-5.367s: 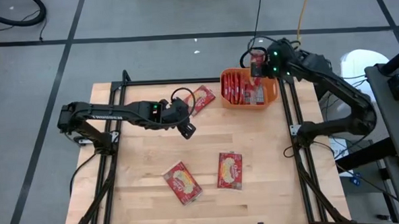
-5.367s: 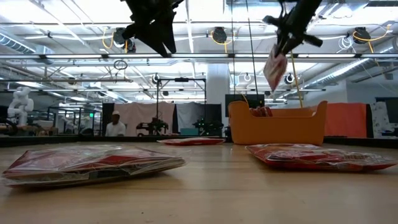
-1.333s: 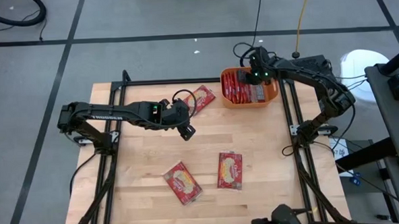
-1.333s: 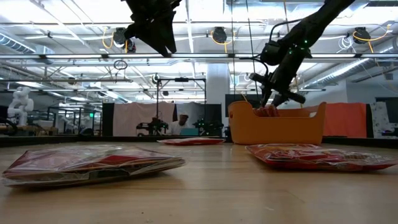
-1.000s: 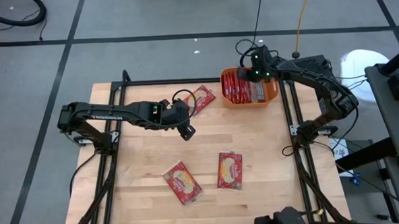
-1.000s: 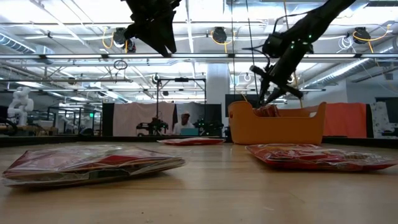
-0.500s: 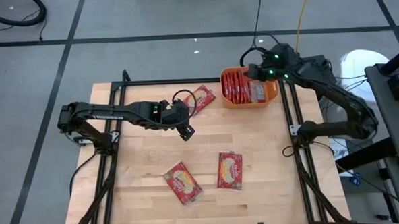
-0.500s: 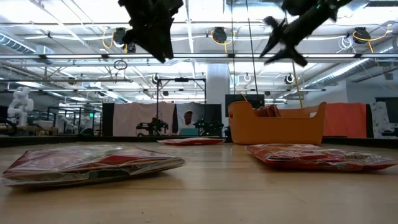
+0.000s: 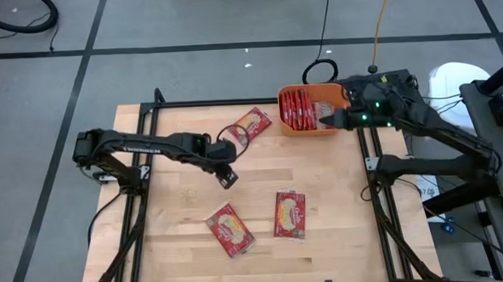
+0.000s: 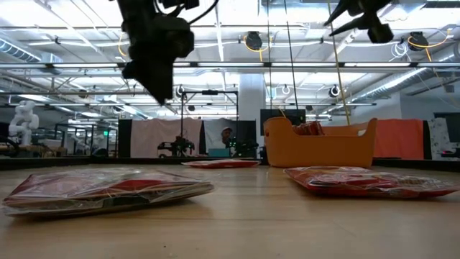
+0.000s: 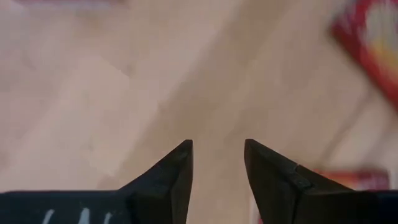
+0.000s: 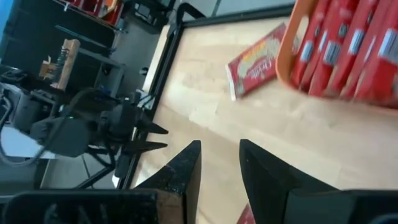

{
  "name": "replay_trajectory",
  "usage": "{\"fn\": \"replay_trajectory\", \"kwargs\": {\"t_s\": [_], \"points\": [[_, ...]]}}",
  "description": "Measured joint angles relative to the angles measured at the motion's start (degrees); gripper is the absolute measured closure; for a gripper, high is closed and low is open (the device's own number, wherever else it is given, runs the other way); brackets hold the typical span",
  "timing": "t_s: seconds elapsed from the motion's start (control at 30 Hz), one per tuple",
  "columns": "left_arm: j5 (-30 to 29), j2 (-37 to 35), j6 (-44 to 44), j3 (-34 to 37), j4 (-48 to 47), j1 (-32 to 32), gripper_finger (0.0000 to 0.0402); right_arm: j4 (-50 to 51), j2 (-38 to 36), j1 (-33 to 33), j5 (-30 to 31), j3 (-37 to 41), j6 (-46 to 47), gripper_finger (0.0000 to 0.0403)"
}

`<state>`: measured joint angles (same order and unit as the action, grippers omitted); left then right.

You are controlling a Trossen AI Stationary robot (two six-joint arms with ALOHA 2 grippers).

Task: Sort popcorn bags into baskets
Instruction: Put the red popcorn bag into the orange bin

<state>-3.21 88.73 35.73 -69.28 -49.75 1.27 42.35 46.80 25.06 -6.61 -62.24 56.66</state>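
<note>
The orange tub (image 9: 314, 110) at the table's far right corner held a row of popcorn bags (image 9: 305, 110). Three packets (image 9: 290, 214) remained loose on the table. Both the left gripper (image 11: 217, 163) and right gripper (image 12: 219, 162) stood open and empty.

Right gripper (image 12: 219, 163) open over table (image 12: 298, 137); tub (image 12: 292, 78) with bags (image 12: 348, 50); one bag (image 12: 256, 61) beside it; left gripper (image 12: 152, 137) beyond.

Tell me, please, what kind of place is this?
Probably a robotics lab or workshop in an industrial hall. The low view shows exposed ceiling pipes and lamps, a white humanoid robot figure at the back, and a wooden worktable in a black metal frame.
</note>
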Motion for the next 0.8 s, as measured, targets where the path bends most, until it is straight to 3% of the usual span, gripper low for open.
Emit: {"fn": "replay_trajectory", "kwargs": {"t_s": [0.2, 0.43, 0.57, 0.8], "points": [[9.4, 0.0, -0.26, 4.54, -0.16, -3.89, 0.0197, -1.04, 1.17, -11.1, 7.65, 0.0, 7.07, 0.0298], [13.55, 0.0, 4.43, 9.73, -0.1, -10.76, 0.0132, -6.59, 5.0, -21.1, 14.49, -0.02, 11.76, 0.0298], [14.19, 0.0, 9.21, 12.03, 0.08, -15.53, 0.0127, -7.37, 7.06, -24.34, 15.68, -0.02, 13.42, 0.0298], [15.35, 0.0, 26.11, 13.17, 0.67, -22.65, 0.0149, -7.41, 8.33, -27.69, 15.31, -0.02, 12.72, 0.0298]]}}
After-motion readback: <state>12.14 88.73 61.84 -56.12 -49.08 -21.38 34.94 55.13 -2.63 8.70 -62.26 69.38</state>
